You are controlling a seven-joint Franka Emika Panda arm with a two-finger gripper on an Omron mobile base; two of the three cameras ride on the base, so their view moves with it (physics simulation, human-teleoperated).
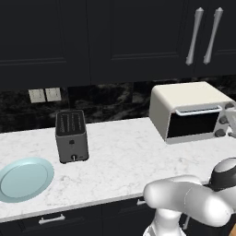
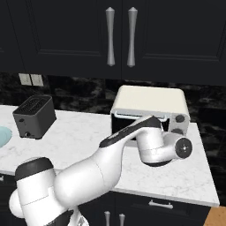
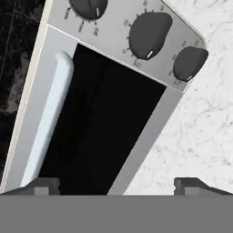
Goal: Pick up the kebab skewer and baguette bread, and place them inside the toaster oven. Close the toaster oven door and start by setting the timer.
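Spread gripper (image 3: pixel 116 184) close before closed toaster oven door (image 3: pixel 107 123), bar handle (image 3: pixel 48 118) lengthwise along its top edge.

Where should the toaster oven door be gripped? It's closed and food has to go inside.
Probably the light bar handle along the top edge of the toaster oven door. Come from the front, open jaws straddling the bar: it stands proud of the flat glass and runs the door's width.

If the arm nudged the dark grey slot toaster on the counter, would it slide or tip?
The slot toaster stands upright and is taller than its narrow footprint, so a push near its top would probably tip it. A low push would more likely slide it, since the marble counter looks smooth. Its boxy body suggests it is rigid.
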